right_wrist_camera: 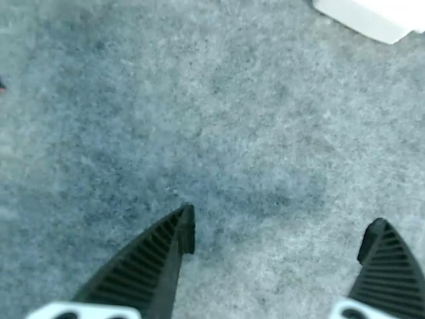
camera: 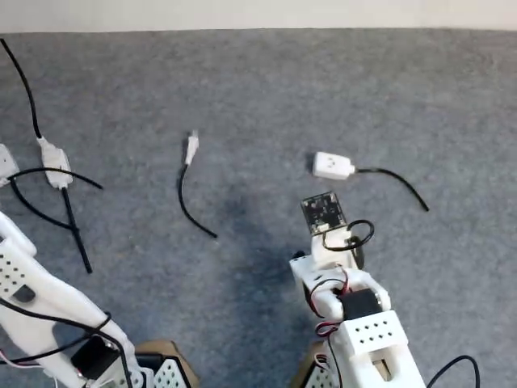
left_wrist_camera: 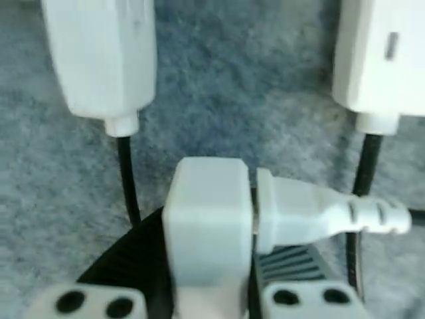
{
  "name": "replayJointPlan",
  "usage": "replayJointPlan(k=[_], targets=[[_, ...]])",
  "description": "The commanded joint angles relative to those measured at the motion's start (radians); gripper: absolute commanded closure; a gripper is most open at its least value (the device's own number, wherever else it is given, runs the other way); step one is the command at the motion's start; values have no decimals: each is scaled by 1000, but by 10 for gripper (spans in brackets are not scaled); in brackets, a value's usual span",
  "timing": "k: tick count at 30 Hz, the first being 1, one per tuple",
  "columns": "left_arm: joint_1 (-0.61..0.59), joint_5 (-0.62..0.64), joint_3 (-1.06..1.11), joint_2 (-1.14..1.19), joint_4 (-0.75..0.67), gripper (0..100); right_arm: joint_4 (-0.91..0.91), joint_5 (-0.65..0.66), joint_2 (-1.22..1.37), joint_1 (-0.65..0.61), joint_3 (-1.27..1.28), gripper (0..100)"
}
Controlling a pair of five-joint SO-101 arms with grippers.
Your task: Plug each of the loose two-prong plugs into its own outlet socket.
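The loose plug (camera: 192, 146) lies on the grey bench (camera: 266, 89), out in front of the gap between the two arms. Its short black cord (camera: 187, 202) curls back toward them. It looks like a small, light, rigid moulding on a limp cord. It should lift with no effort, but the cord will drag and twist it, and the thin prongs would likely bend if pushed in off-line. The flat sides of the body, behind the prongs, are the place to pinch, not the cord.

Its likely partner, the free outlet socket (camera: 332, 166), sits well apart from it on the right arm's side, with its own lead (camera: 396, 184) trailing away. It is light too, and will probably slide under a push unless something braces it.

The right arm (camera: 349, 295) is folded low on the near side of that socket, wrist aimed down at the bench. The right gripper (right_wrist_camera: 283, 222) hangs over bare bench with its fingers (right_wrist_camera: 174, 242) spread wide and nothing between them. A corner of the socket lies just ahead.

The left arm (camera: 40, 295) stands at the left edge of the bench, beside a tangle of cords (camera: 74, 226). The left gripper (left_wrist_camera: 207, 262) has its fingers loosening around a white socket block (left_wrist_camera: 206, 199), with a second plug (left_wrist_camera: 312, 212) butted against the block's side. The seam looks closed, though so close a view does not let me be sure the plug is fully home.
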Motion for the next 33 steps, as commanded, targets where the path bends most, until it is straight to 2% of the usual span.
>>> replayJointPlan(k=[1, 5, 10, 14, 22, 24, 29, 33], targets=[[-10, -31, -189, 76, 71, 736, -22, 12, -15, 4, -4, 628], [-10, -34, -351, 125, 215, 646, -22, 12, -15, 4, -4, 628], [7, -31, -533, 134, 338, 662, -22, 12, -15, 4, -4, 628], [39, -23, -602, 128, 344, 667, -22, 12, -15, 4, -4, 628], [113, 183, -780, 127, 348, 667, -22, 12, -15, 4, -5, 628], [156, 236, -808, 125, 348, 667, -22, 12, -15, 5, -7, 628], [349, 387, -799, 25, 348, 667, -18, 9, -15, 18, -13, 628], [526, 450, -794, -59, 350, 667, -18, 6, -16, 134, -45, 628]])
